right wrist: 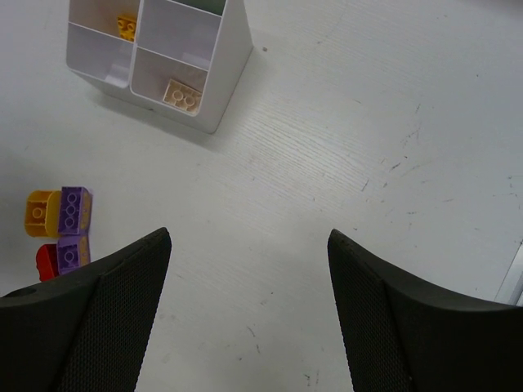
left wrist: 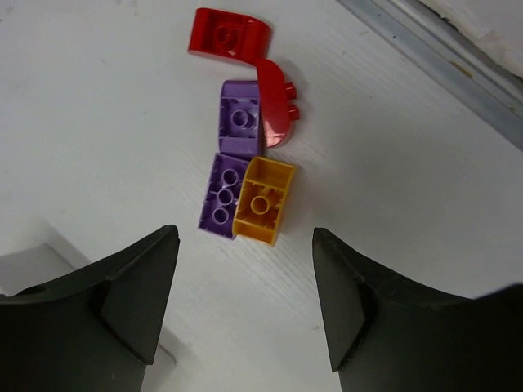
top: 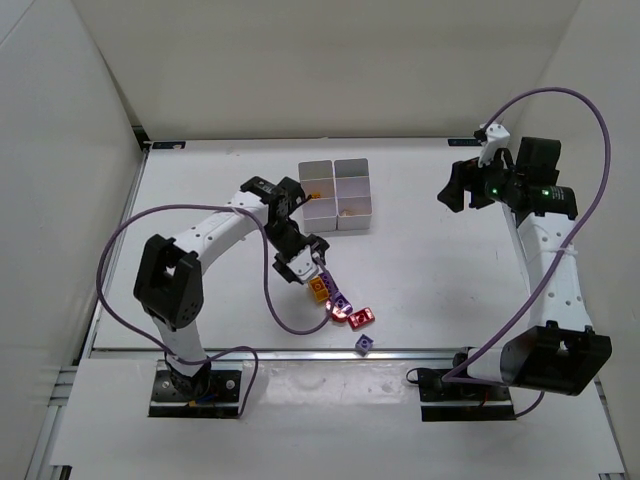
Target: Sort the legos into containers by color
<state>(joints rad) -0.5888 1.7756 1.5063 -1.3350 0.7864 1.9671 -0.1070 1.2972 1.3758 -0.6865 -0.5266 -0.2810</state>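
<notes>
A cluster of legos lies on the table near the front: an orange brick (left wrist: 263,200), two purple bricks (left wrist: 225,194) (left wrist: 239,117) and two red pieces (left wrist: 276,102) (left wrist: 230,33). My left gripper (top: 312,264) is open and empty, hovering just behind the orange brick (top: 319,289). A lone purple brick (top: 364,344) lies by the front edge. The white containers (top: 336,193) stand at the back; one bin holds an orange brick (right wrist: 126,27), another a tan brick (right wrist: 183,95). My right gripper (top: 455,187) is open and empty, raised at the right of the bins.
A metal rail (left wrist: 441,57) runs along the table's front edge close to the cluster. White walls enclose the table on the left, back and right. The right arm's purple cable (top: 560,100) loops above the right side.
</notes>
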